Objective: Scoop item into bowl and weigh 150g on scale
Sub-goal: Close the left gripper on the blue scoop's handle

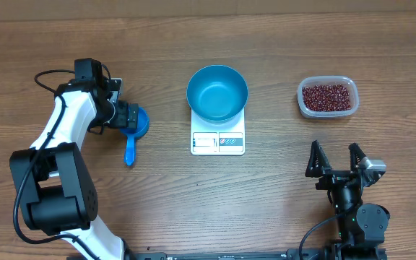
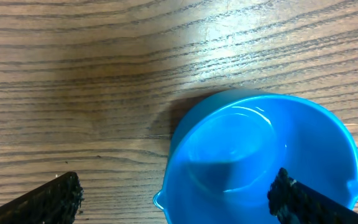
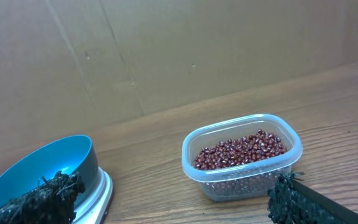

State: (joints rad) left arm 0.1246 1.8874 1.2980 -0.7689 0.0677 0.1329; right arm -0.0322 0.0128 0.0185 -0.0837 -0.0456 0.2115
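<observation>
Nearest the base, the right gripper [image 1: 336, 162] stands spread wide and empty. Further out on the other side lies the blue scoop [image 1: 129, 150], its handle running back toward the robot. The left gripper [image 1: 130, 117], equally wide and holding nothing, hovers over its cup end (a grasp probably means shifting back along that axis). At centre the scale [image 1: 217, 142] carries the empty bowl [image 1: 217, 92]. The beans [image 1: 327, 96] fill the clear tub [image 1: 345, 110] far right, nearer the right arm.
</observation>
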